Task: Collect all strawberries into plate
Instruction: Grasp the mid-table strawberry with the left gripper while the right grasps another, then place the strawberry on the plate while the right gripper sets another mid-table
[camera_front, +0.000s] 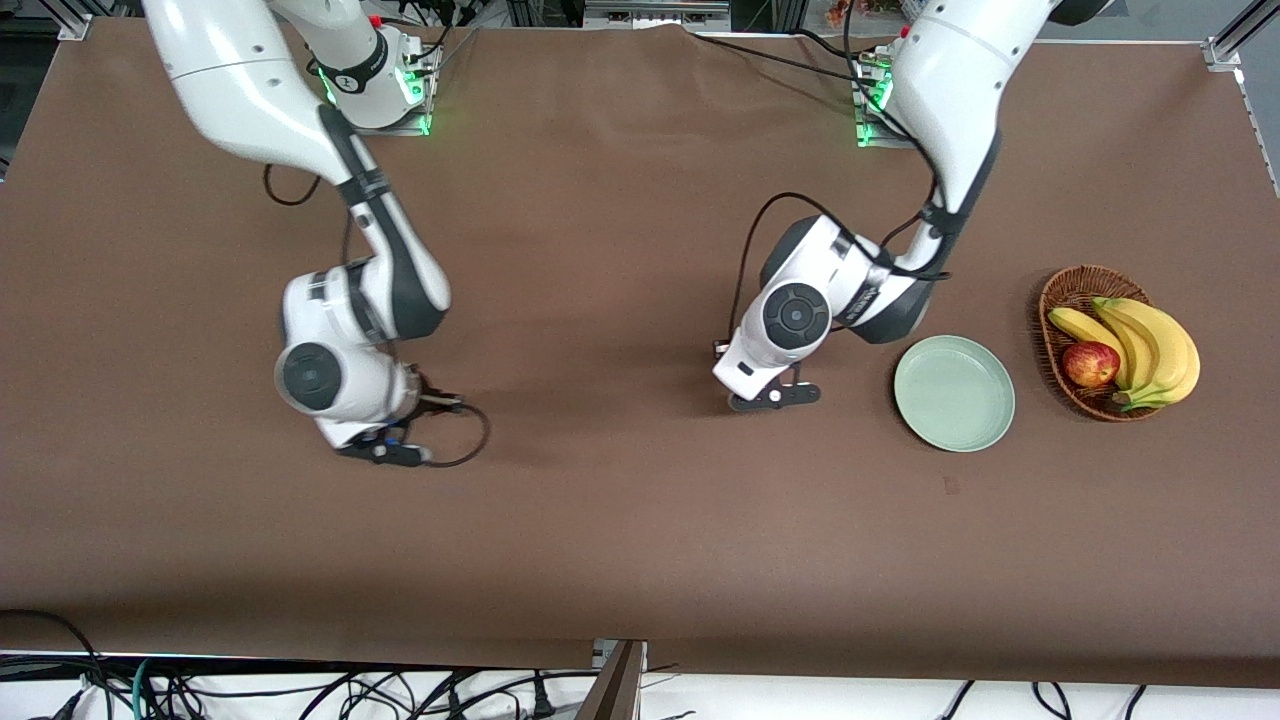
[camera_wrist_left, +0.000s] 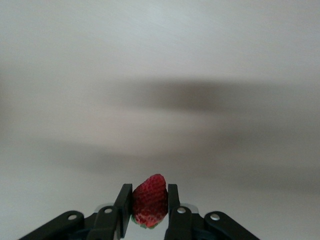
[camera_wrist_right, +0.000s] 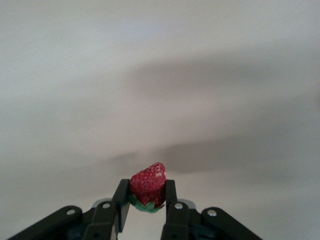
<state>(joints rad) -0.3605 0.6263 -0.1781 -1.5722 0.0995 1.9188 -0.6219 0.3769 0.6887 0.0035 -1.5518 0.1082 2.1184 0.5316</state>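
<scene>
In the left wrist view a red strawberry is pinched between the two dark fingers of my left gripper, which is shut on it. The left hand hangs low over the brown table, beside the pale mint-green plate on the side toward the right arm's end. The right wrist view shows a second strawberry with a green leafy top, and my right gripper is shut on it. The right hand is low over the table toward the right arm's end. In the front view both berries are hidden under the hands. Nothing lies on the plate.
A brown wicker basket stands at the left arm's end of the table, beside the plate. It holds yellow bananas and a red-yellow apple. A black cable loops from the right hand.
</scene>
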